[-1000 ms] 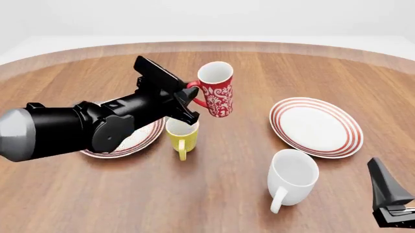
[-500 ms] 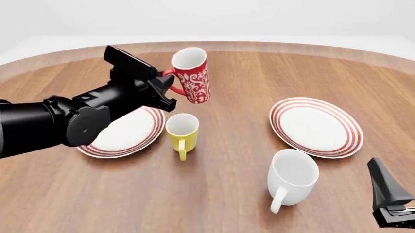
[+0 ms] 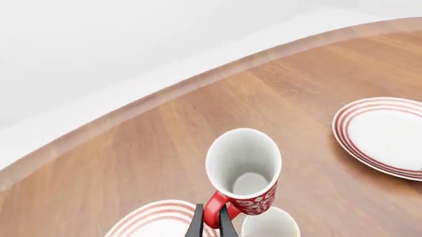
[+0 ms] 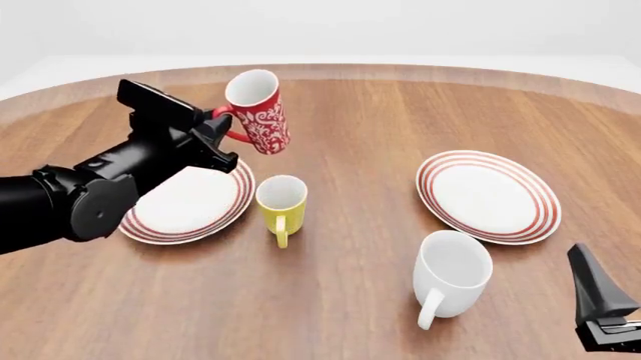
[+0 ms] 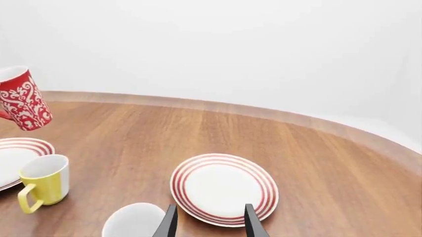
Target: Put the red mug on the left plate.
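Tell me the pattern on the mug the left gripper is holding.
Red with a white floral pattern, white inside: the red mug, clearest in the front view.

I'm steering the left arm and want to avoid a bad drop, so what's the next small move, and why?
Probably carry the red mug a little further left and toward the arms, then lower it. The left gripper holds it by the handle, lifted and tilted, beyond the far right edge of the left plate, not yet above the plate's bare white middle. The yellow mug stands just right of the plate, so keep clear of it.
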You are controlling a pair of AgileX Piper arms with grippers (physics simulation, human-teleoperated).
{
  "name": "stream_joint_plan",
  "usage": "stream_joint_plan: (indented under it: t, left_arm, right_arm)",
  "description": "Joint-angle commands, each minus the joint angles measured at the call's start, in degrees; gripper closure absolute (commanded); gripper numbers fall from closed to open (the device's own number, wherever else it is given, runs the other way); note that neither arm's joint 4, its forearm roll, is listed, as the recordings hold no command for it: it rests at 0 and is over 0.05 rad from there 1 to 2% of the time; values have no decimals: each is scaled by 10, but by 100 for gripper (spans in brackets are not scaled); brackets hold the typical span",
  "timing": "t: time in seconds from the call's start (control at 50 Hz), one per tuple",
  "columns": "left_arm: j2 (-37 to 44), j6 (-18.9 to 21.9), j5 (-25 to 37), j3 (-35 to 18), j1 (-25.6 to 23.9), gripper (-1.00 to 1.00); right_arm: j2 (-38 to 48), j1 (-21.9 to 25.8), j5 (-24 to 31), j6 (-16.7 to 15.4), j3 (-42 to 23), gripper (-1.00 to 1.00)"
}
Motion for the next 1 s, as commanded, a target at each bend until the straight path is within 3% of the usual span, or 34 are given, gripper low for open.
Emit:
stream_joint_plan:
  t: [0.02, 1.0]
  left_arm:
    - [-8, 12, -41, 27, 41, 100]
    - [76, 76, -157, 83, 161, 100]
  right_arm:
    - [0, 0, 0, 0, 0, -100]
    - [0, 0, 4, 2, 0, -100]
